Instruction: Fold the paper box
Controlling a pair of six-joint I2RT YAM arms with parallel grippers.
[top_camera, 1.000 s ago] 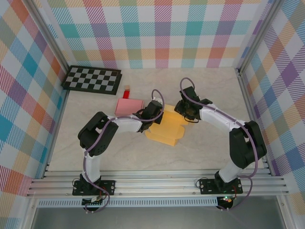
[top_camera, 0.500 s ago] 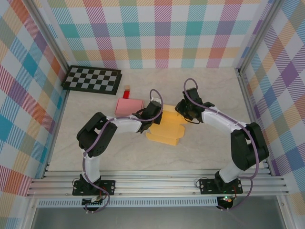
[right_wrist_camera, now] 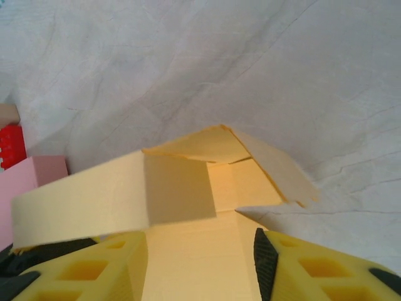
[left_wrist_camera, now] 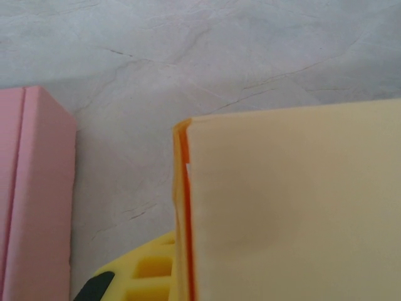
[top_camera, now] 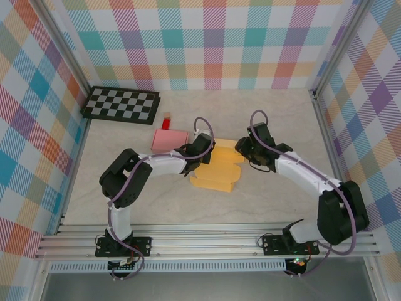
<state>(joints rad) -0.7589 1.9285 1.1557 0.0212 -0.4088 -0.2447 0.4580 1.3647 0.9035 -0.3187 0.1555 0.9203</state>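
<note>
The right arm has swung its elbow out toward the right-hand side, and the right gripper (top_camera: 244, 151) has slid a little along the far end of the pale yellow paper box (top_camera: 216, 170). Its jaws stand apart, one on each side of the box floor, pinching nothing that I can see. In its wrist view one side wall stands upright and the end flap (right_wrist_camera: 263, 163) leans inward over the corner, so I'd guess that flap is next to be pressed home; the fold looks only partly done.

The left gripper (top_camera: 202, 150) stays clenched on the box's left wall, steadying it mid-table between the two arms.

A flat pink cardboard box (top_camera: 169, 139) lies just beside the left gripper, close to the yellow wall, and could get nudged if that arm shifts. A small red block (top_camera: 166, 121) sits beyond it, and a black-and-white chequered board (top_camera: 122, 103) rests well apart in the far left corner of the pale marbled table (top_camera: 282, 113).
</note>
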